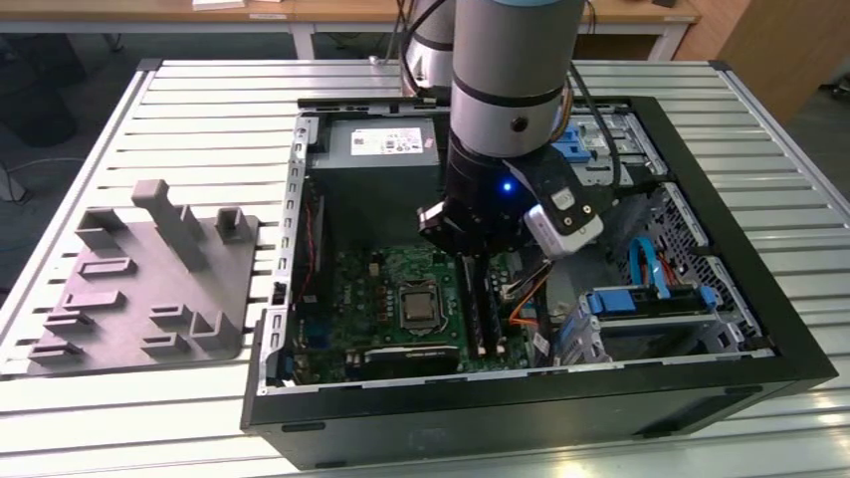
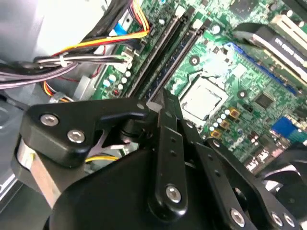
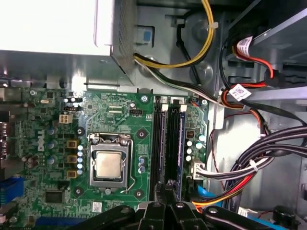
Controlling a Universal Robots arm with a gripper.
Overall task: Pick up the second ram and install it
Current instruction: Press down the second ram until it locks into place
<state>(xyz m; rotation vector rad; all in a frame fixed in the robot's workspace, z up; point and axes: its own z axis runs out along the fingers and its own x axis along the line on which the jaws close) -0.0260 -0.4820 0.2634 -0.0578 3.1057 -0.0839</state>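
The second ram [image 3: 175, 143] sits in the slots of the green board [image 3: 120, 124], just right of centre in the first wrist view, a dark blue-black stick standing on edge beside the socketed processor [image 3: 108, 165]. In the exterior view it appears as a thin dark strip [image 1: 481, 309] directly below the gripper [image 1: 468, 249], near the middle of the frame. The gripper's black fingers [image 2: 165, 112] come together to a narrow tip right over the slots in the second wrist view; they are shut on nothing and do not pinch the stick; whether they press on it I cannot tell. The open computer case [image 1: 531, 398] lies flat on a desk [image 1: 199, 110] of pale ribbed slats. A grey moulded fixture [image 1: 146, 289] rests at the left of the frame. Wooden furniture [image 1: 332, 12] lines the room's far edge along the top.
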